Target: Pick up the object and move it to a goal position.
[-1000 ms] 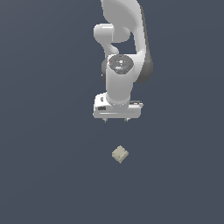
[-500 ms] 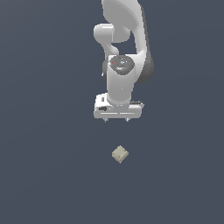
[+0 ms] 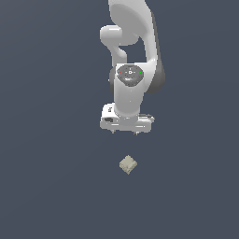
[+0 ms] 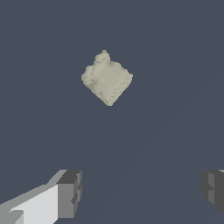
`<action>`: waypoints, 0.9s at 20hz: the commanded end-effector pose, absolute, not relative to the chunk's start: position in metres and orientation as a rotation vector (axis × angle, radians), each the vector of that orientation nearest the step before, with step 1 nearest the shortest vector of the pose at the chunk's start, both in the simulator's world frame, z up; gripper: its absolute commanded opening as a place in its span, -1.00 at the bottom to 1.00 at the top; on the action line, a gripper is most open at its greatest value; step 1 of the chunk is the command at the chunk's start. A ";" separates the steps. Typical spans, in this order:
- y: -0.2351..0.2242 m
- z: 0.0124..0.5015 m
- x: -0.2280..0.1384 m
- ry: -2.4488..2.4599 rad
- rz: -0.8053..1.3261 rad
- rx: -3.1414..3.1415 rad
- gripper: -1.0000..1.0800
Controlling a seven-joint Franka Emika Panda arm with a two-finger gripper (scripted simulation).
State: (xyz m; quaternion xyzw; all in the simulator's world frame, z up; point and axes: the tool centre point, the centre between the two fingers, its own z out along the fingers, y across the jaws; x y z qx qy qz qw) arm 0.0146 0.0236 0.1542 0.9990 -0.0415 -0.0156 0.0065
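Fingers (image 4: 69, 192) of my gripper (image 4: 142, 190) are spreading wide, gripping nothing, hovering apart from the tan cube (image 3: 128, 164) lying on the dark floor (image 3: 46, 177).

one cube (image 3: 128, 165), one arm (image 3: 132, 70), two fingers (image 4: 69, 193)

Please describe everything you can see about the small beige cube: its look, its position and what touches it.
The cube is small, beige, with a rough, mottled surface and uneven edges, like stone. It lies on the plain dark ground, turned so that one corner points toward the camera in the exterior view. It sits alone, below the end effector in that view. Nothing touches it; the open fingers are apart from it.
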 end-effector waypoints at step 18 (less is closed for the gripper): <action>0.033 0.113 0.085 -0.891 -0.017 3.009 0.92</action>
